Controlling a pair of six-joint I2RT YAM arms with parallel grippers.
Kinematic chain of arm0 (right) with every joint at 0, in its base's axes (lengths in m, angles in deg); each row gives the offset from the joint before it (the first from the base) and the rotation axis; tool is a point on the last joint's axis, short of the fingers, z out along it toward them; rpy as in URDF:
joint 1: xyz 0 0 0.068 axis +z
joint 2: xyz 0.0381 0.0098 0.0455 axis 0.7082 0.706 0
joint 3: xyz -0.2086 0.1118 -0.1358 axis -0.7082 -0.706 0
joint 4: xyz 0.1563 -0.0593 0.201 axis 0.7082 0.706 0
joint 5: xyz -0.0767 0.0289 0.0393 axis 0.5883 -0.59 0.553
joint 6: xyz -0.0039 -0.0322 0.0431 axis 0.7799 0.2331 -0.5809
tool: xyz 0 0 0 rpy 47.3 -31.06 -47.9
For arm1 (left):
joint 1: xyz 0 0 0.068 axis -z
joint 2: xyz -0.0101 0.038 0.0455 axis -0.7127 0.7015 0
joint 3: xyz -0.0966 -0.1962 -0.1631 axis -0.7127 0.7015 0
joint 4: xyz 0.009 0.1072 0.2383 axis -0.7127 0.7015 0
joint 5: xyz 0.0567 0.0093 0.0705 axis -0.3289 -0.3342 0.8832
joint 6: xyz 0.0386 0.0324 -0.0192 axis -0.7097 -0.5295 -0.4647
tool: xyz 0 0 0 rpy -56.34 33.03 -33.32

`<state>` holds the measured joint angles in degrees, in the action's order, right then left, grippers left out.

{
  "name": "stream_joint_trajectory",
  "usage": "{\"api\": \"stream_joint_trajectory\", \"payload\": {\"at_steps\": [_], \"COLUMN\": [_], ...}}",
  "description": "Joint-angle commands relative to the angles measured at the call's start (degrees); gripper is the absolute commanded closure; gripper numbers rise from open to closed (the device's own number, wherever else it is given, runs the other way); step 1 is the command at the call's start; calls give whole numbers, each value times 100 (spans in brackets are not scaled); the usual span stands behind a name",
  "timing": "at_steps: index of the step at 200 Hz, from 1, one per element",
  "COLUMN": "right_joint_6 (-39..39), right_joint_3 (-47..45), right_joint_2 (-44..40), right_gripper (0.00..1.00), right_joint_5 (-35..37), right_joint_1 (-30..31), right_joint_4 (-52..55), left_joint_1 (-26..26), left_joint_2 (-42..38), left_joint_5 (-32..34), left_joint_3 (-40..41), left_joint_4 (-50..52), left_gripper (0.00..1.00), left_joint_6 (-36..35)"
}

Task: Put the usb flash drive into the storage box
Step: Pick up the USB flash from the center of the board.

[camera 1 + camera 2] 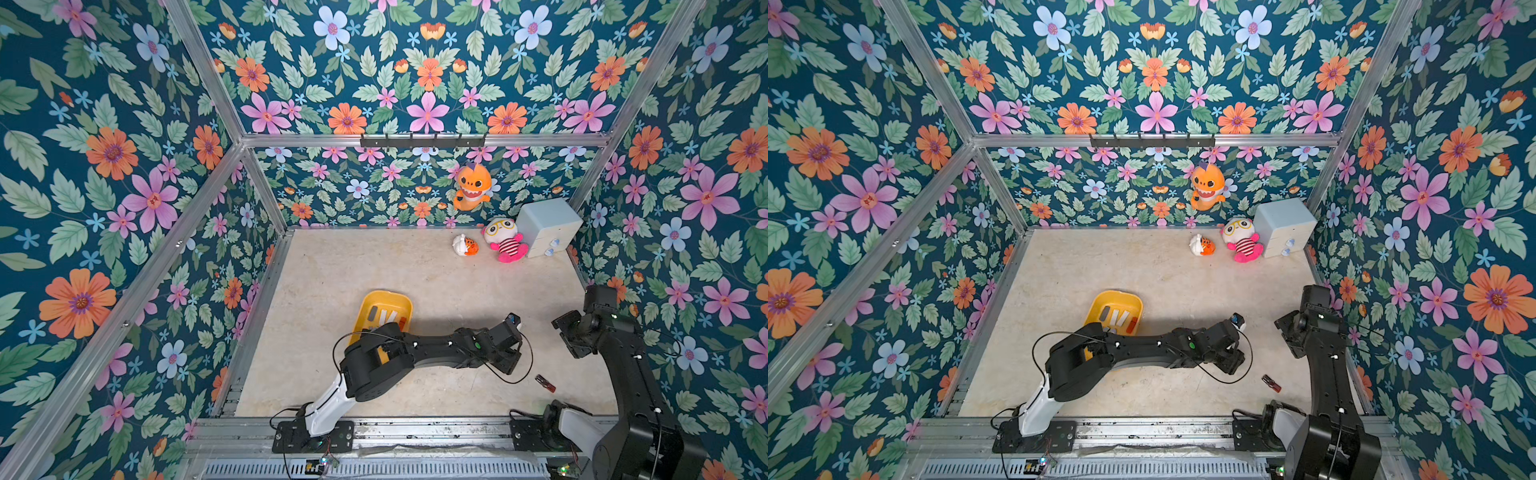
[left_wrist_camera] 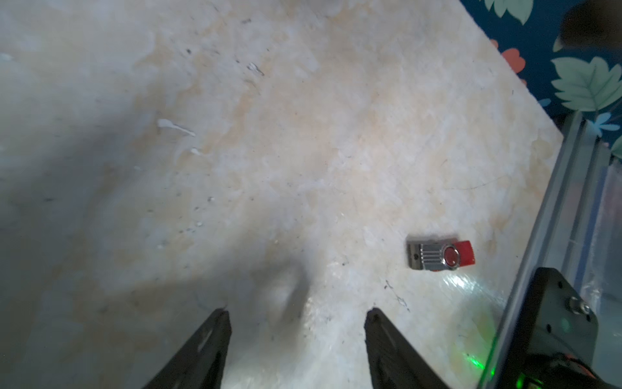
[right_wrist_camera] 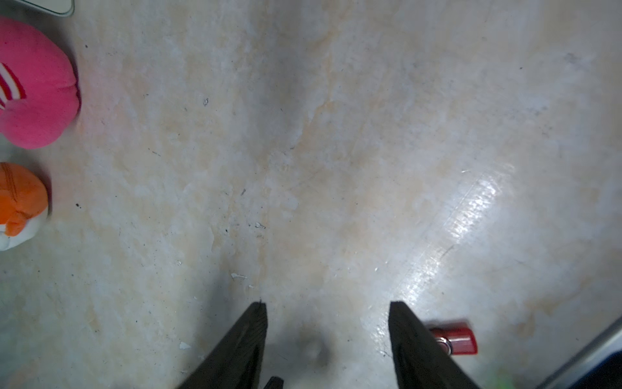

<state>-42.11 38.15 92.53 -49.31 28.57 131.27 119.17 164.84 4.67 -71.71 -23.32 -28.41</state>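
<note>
Red-and-metal usb flash drive (image 2: 441, 255) lies flat on the desk (image 1: 415, 270), front right, well apart from the yellow storage box (image 1: 384, 294). I see the left arm (image 1: 436, 349) stretched across between them, covering the box's near end. Left end effector (image 2: 298, 313): fingers spread, nothing between, drive off to one side. Right end effector (image 3: 328, 304): also spread, empty, drive just outside one finger, partly hidden by it. Pink plush (image 1: 505, 245), small orange-white plush (image 1: 465, 246) and drawer cabinet (image 1: 548, 226) sit far back right.
</note>
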Motion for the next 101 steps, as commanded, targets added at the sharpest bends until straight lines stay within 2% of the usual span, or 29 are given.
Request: {"api": "stream_joint_trajectory", "payload": {"at_steps": [1,64,101], "right_joint_6": [329,484,490], "right_joint_3": [86,405,490], "right_joint_2": [162,618,838], "right_gripper": [35,35,35], "right_joint_5": [-31,88,9], "right_joint_1": [-196,-336,-339], "right_joint_4": [97,132,152], "left_joint_1": [72,290,302], "left_joint_2": [359,1092,1226], "left_joint_5": [-370,-754,-868], "left_joint_3": [-416,-1254,-1361], "left_joint_4": [-186,-108,-77], "left_gripper": [30,27,25], "left_joint_6": [-231,-728,-1475]}}
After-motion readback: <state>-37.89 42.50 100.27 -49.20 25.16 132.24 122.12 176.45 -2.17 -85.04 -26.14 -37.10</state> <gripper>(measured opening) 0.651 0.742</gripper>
